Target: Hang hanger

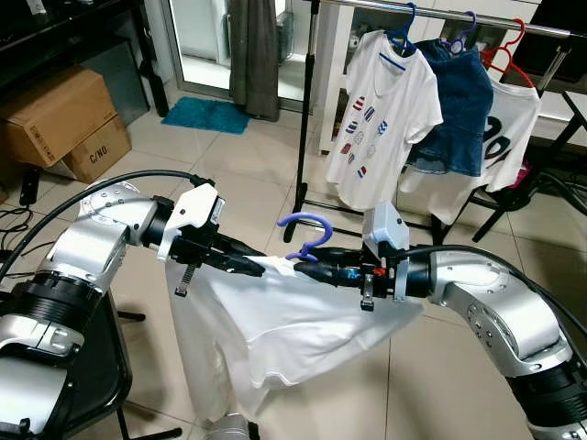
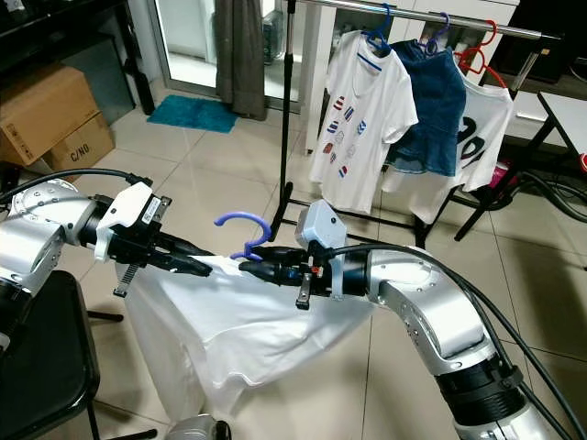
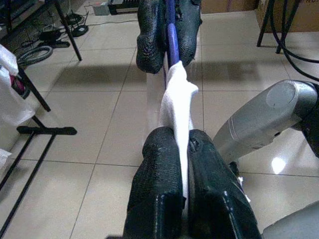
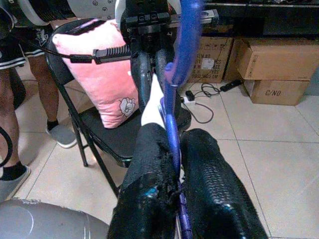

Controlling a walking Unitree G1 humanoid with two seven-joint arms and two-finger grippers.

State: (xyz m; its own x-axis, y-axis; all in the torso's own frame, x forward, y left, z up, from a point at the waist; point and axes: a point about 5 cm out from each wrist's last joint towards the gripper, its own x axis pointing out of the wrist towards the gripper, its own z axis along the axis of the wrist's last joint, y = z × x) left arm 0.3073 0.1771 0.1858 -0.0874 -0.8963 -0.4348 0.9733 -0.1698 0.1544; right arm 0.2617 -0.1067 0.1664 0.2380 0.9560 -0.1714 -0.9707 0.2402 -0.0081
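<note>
Blue hanger (image 1: 307,236): held at centre frame, hook up, carrying a white T-shirt (image 1: 275,321) that drapes toward the floor. It sits low and well apart from the clothes rail (image 1: 440,16) in the upper right of frame.

Right gripper (image 1: 312,258): fingers clenched on the hanger just beneath the hook; the right wrist view shows the blue bar pinched between them. Judged purpose: to carry the weight and steer the hook.

Left gripper (image 1: 257,267): fingers clamped on the shirt's white fabric at the hanger's near shoulder, tips nearly meeting the right gripper's. Judged purpose: to keep the garment seated on the hanger during the lift.

Rail: already bears a patterned white T-shirt (image 1: 381,119), a denim garment (image 1: 454,105) and a printed white shirt (image 1: 509,133) on their own hangers. Free rail lies left of them.

Surroundings: cardboard boxes (image 1: 69,124) upper left, tiled floor (image 1: 229,165). A black chair (image 4: 114,134) with a pink cushion (image 4: 99,79) and a person's legs (image 4: 20,99) appear in the right wrist view.

Assessment: hanging not yet done; raise and approach outstanding.
</note>
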